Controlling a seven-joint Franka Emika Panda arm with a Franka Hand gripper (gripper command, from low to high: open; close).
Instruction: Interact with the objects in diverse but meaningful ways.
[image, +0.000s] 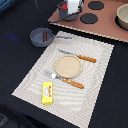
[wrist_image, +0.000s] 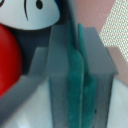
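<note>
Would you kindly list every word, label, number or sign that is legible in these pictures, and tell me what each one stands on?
No text can be read in either view.
Yellow block on the placemat: red marks on its top face, too small and blurred to read.
White object with black marks in the wrist view: curved strokes only, no letters that can be made out.

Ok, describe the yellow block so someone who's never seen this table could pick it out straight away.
Start at the pale woven placemat covering the middle of the dark table. Go to its near corner on the exterior view's left, below the round tan plate and the orange-handled fork. The small yellow rectangular block with red marks lies there, the only yellow thing in sight.
</note>
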